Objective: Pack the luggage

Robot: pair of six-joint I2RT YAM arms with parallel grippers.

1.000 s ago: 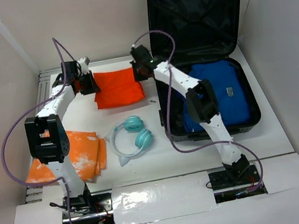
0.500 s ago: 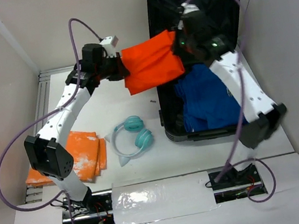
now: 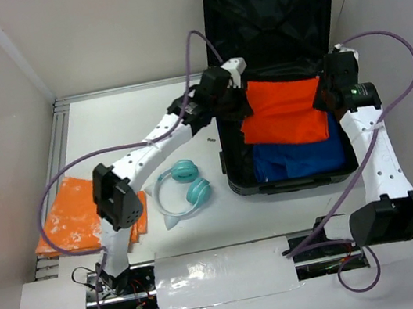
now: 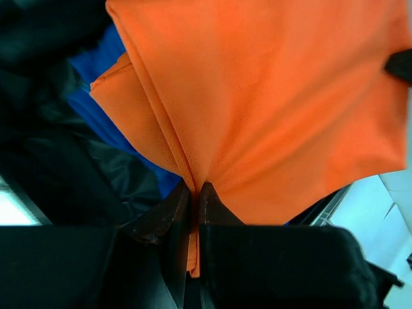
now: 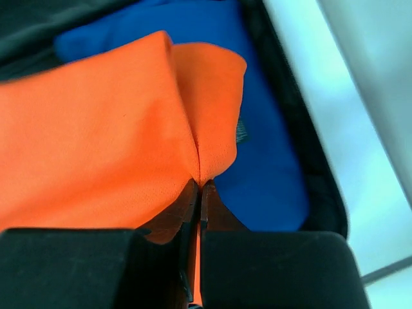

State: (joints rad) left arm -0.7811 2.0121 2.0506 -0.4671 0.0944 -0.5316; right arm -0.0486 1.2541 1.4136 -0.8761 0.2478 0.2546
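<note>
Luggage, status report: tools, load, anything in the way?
Both shut on orange cloth: left tool, right tool. Cloth over blue garment in open luggage. Nothing blocking; headphones lie outside.

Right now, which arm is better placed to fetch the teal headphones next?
Probably left. The headphones lie on the left gripper's side of the luggage; the right gripper is over its far side. Both grip orange cloth.
</note>
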